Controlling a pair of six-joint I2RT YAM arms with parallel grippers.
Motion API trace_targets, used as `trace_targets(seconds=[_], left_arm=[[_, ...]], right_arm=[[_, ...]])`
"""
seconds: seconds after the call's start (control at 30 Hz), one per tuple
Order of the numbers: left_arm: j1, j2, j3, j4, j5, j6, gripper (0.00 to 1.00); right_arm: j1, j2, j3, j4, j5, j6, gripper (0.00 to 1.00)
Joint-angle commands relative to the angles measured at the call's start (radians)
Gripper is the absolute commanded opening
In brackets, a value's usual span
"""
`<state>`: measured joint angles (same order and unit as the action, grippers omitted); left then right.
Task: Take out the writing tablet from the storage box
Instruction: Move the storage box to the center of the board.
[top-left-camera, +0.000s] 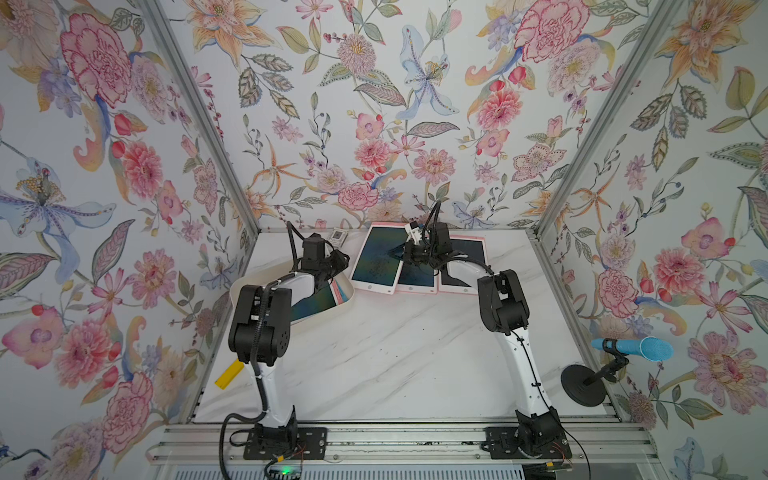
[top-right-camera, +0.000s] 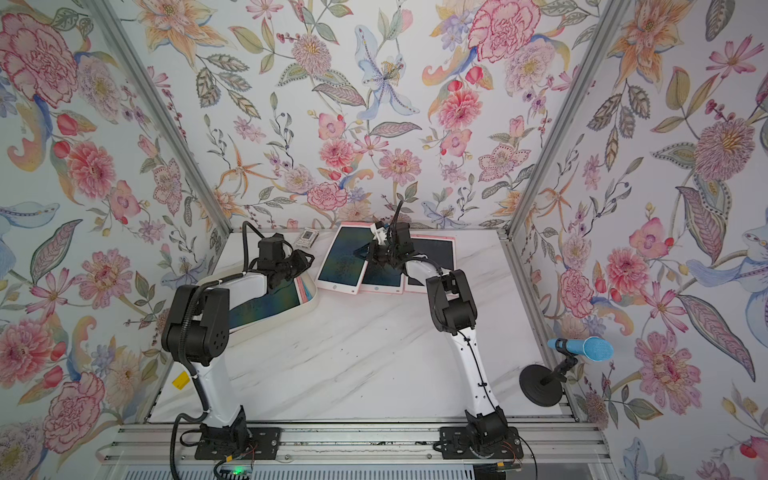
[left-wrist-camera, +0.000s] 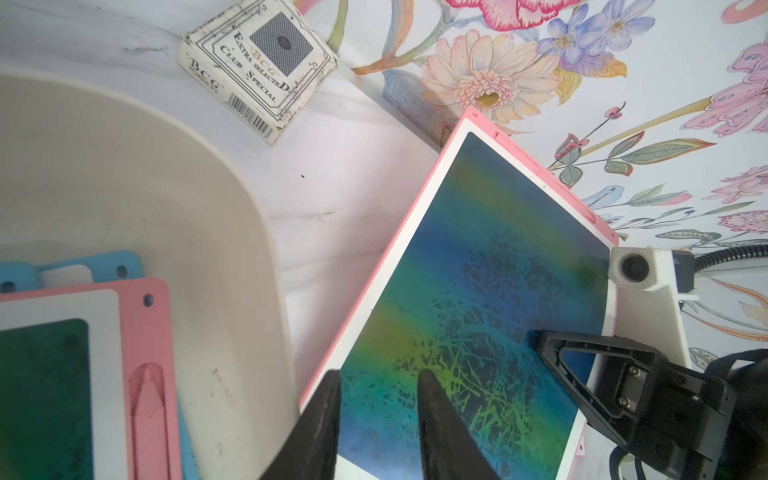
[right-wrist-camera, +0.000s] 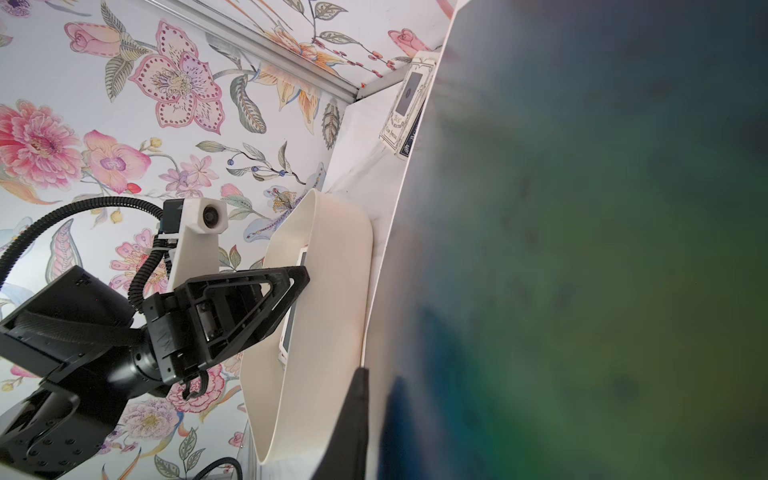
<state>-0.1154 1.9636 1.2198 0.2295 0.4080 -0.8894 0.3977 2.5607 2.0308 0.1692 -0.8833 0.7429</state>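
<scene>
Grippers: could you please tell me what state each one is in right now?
Left gripper: open, empty.
Right gripper: shut on the writing tablet.

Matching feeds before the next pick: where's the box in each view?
Top view: box left of centre, under left arm.
Top view: box likewise.
Left wrist: box beside card pack.
Right wrist: box between left gripper and tablet.
Landmark: card pack beside it, everywhere.

We see a cream-white box (left-wrist-camera: 166, 187) on grey-veined white marble (top-left-camera: 395, 353). Beside the box lies a pink-framed tablet (left-wrist-camera: 478, 291) with a blue-green screen; behind the box, a white card pack (left-wrist-camera: 257, 66) bearing a dark diamond.
</scene>
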Motion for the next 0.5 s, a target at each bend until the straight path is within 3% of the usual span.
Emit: trace_targets(seconds=[0.0, 0.47], left_arm=[[0.051, 0.052, -0.055, -0.161, -0.026, 0.043, 0.35], [0.136, 0.042, -0.159, -0.143, -0.016, 0.057, 0.36]], right_arm=[[0.023, 0.034, 0.079, -0.049, -0.026, -0.043, 0.02], [0.062, 0.208, 0.351, -0.179, -0.039, -0.046, 0.03]])
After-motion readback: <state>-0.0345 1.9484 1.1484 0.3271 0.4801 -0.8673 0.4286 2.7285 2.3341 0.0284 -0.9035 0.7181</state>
